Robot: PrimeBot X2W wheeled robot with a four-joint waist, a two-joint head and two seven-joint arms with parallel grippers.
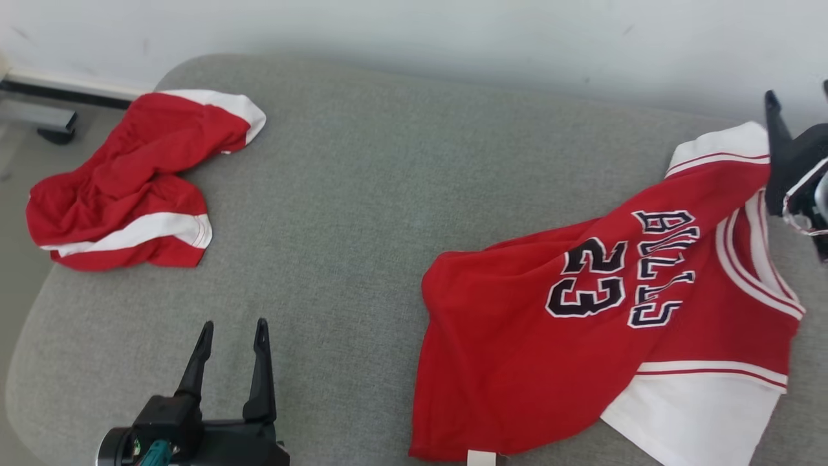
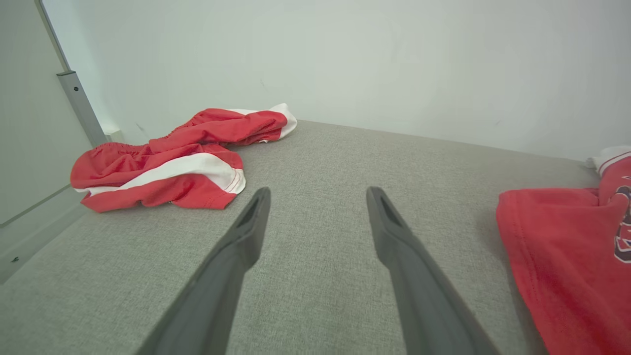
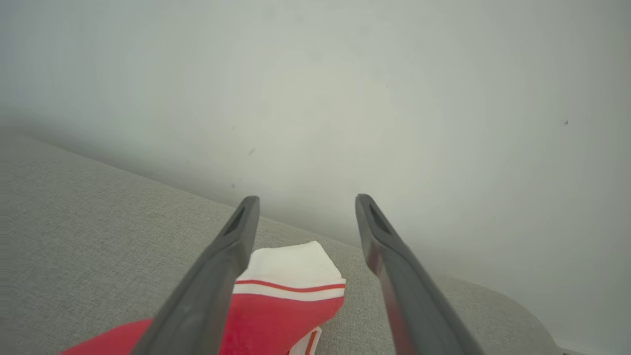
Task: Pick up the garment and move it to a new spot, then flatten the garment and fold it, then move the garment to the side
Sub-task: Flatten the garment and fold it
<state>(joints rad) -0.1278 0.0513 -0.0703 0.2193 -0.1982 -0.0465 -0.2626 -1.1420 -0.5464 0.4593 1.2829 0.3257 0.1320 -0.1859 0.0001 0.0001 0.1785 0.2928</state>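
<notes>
The garment, a red jersey (image 1: pixel 582 323) with white sleeves, "BULLS" and "23" on it, lies rumpled on the right of the grey cushion (image 1: pixel 362 194). My right gripper (image 1: pixel 798 90) hovers over its far sleeve at the right edge, open and holding nothing. In the right wrist view its fingers (image 3: pixel 304 199) spread above that white-and-red sleeve (image 3: pixel 291 291). At the lower left, my left gripper (image 1: pixel 233 323) stands open over bare cushion, well apart from the jersey. The left wrist view has its fingers (image 2: pixel 318 192) wide, with the jersey's hem (image 2: pixel 557 246) to the right.
Crumpled red-and-white shorts (image 1: pixel 129 188) lie at the cushion's far left corner, also seen as shorts (image 2: pixel 162 167) ahead-left of my left fingers. A pale wall (image 1: pixel 453 32) runs behind. A metal frame foot (image 1: pixel 39 120) stands on the floor at far left.
</notes>
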